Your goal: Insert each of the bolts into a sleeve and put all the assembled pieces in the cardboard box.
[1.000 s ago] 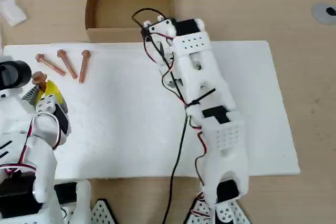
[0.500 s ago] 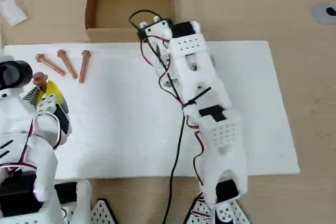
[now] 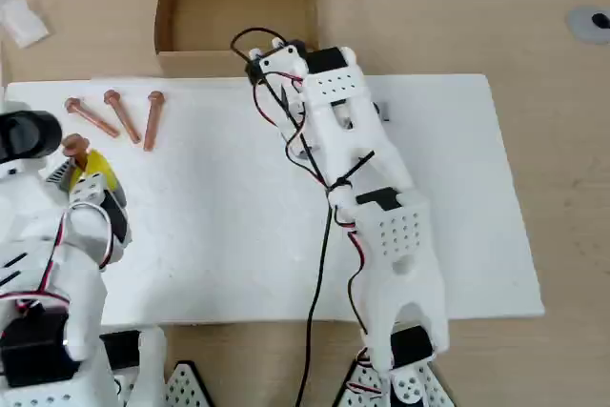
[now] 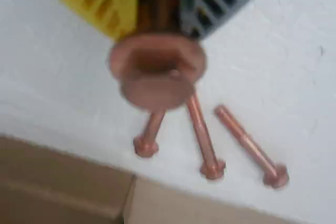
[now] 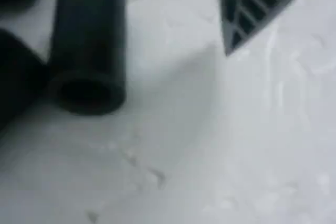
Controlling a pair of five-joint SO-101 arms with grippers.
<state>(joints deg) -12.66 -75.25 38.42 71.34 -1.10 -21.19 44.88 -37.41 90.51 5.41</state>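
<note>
Copper flanged bolt in left gripper; black tubular sleeve.

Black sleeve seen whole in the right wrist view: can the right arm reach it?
Probably yes. The black sleeve lies on its side on the foam close before the right arm, and nothing stands between them.

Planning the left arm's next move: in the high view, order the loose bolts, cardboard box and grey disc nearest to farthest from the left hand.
1. Loose bolts, just beyond the left hand on the white sheet.
2. Cardboard box, past the sheet's far edge.
3. Grey disc, far right corner.
</note>
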